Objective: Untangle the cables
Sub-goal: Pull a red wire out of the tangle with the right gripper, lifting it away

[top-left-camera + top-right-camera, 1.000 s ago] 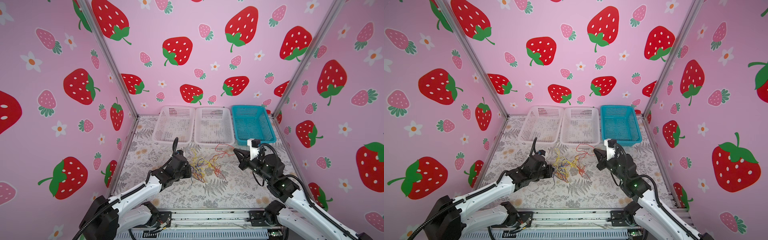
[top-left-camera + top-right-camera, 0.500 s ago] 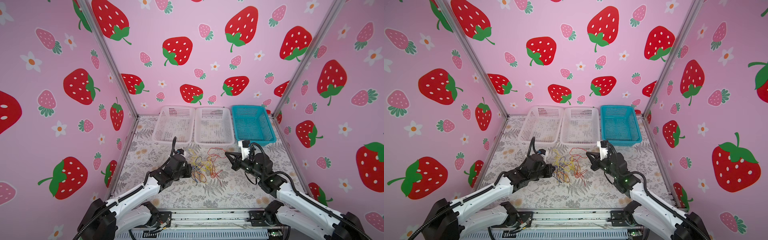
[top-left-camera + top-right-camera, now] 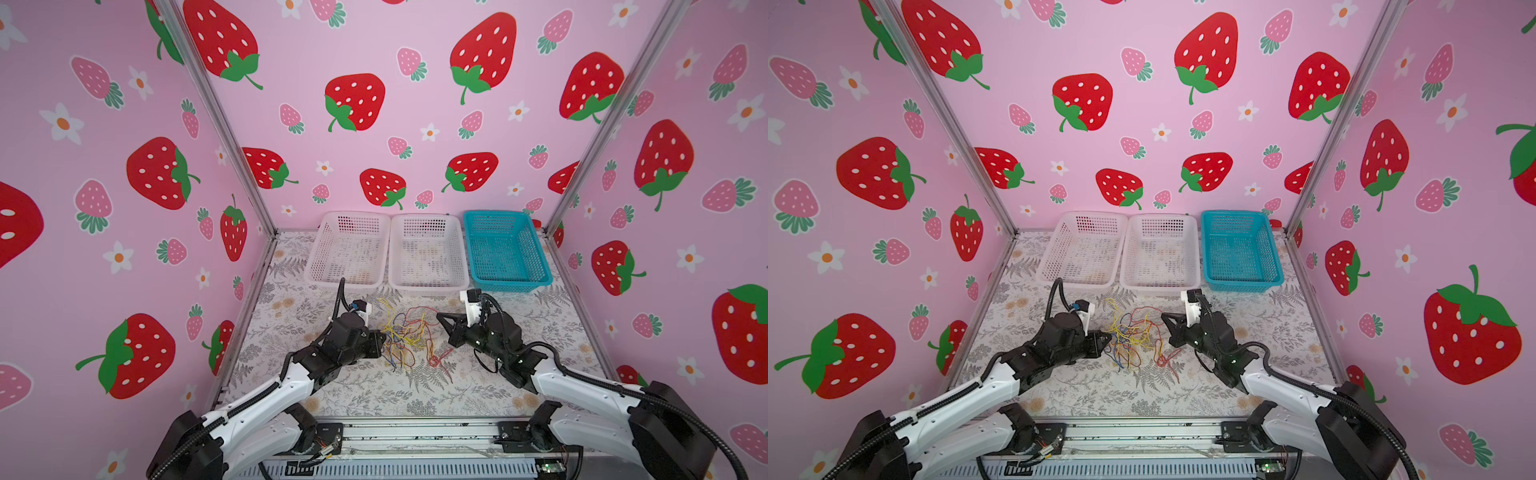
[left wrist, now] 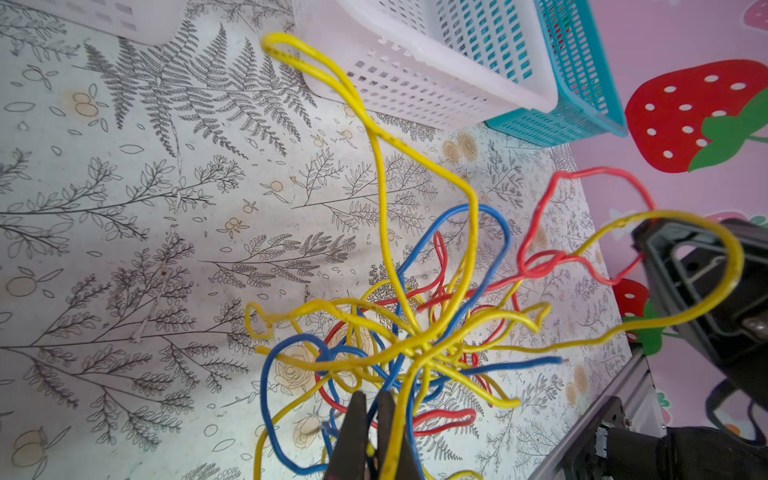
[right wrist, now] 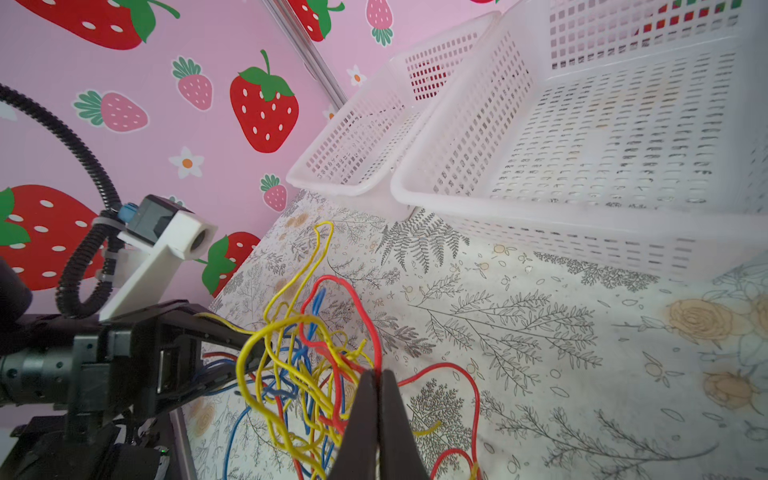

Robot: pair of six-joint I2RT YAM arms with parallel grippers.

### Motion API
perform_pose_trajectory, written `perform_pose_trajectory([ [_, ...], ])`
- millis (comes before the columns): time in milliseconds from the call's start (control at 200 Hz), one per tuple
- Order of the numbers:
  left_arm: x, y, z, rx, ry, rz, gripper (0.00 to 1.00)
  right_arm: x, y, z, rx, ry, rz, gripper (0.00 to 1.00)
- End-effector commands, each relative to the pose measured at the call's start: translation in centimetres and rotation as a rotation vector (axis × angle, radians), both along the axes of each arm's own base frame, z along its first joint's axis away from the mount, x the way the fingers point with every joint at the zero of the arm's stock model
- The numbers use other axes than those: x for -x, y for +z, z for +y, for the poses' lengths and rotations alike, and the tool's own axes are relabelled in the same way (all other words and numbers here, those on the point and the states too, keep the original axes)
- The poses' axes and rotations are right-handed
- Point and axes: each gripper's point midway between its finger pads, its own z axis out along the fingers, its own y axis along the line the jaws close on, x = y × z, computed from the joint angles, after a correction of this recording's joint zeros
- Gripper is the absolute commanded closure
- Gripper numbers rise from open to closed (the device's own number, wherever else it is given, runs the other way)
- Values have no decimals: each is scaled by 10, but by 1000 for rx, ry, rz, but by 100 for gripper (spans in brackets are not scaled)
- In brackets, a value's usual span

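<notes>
Fern-printed bench (image 3: 374, 399) in a strawberry booth. Between my jaws the cables (image 3: 405, 336) lie tangled: left jaws clamp yellow strands, right jaws closed, perhaps on red. Pulling could tighten the knot.

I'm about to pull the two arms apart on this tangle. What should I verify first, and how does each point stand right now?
1. Left gripper shut on the cables: ok.
2. Right gripper shut, a red cable running into its tip: ok.
3. Cables separated: not ok; yellow, red and blue are knotted between the grippers.
4. Yellow loop free of the right gripper: cannot tell; in the left wrist view it crosses in front of it.
5. All cables inside the table edge: ok.
</notes>
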Motion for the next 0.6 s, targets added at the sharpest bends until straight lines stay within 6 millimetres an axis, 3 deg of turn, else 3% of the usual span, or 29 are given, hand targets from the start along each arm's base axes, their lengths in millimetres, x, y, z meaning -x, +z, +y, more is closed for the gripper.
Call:
perform_pose_trajectory([
  [0, 0, -4, 0, -18, -16, -3, 100, -13, 56, 1, -53, -44, -134, 100],
  [120, 2, -15, 10, -73, 9, 22, 100, -25, 78, -18, -19, -120, -187, 100],
  [290, 5, -31, 24, -148, 49, 62, 100, -53, 100, -74, 14, -297, -196, 100],
  [315, 5, -34, 26, -157, 54, 71, 100, -52, 112, -84, 0, -319, -217, 100],
  [415, 6, -43, 30, -188, 72, 101, 100, -55, 125, -111, -6, -386, -228, 100],
  [595, 1, -42, 24, -165, 75, 111, 100, -49, 134, -114, -42, -342, -230, 100],
])
